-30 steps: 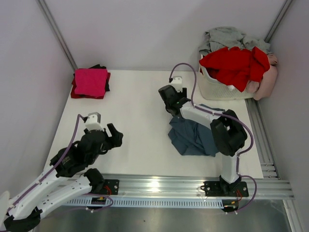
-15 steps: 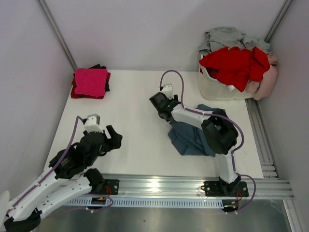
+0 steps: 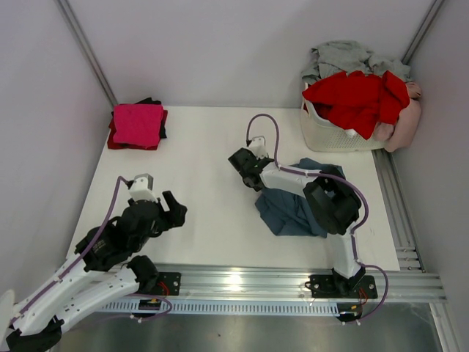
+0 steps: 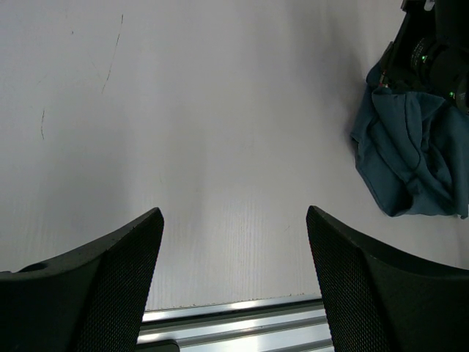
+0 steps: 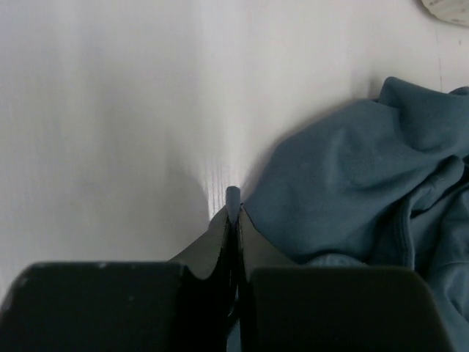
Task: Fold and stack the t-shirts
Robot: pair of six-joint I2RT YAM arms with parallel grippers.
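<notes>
A slate blue-grey t-shirt [image 3: 293, 209] [image 4: 407, 154] [image 5: 344, 176] lies crumpled on the table, right of centre. At its far left corner my right gripper [image 3: 251, 182] [image 5: 234, 209] is shut on the edge of the cloth, and a small nub of fabric pokes out between the tips. Over bare table near the front left, my left gripper [image 3: 176, 209] [image 4: 233, 213] hangs open and holds nothing. A folded magenta t-shirt [image 3: 137, 123] tops a small stack at the back left, with black and red cloth showing under it.
A white laundry basket [image 3: 322, 133] stands at the back right, heaped with a red t-shirt [image 3: 359, 99], a grey one [image 3: 344, 55] and a pale pink one [image 3: 407, 121]. A metal rail [image 3: 242, 282] runs along the near table edge.
My right gripper moved toward the front and down to the blue-grey t-shirt's corner and shut on its edge. The left arm stayed still.
</notes>
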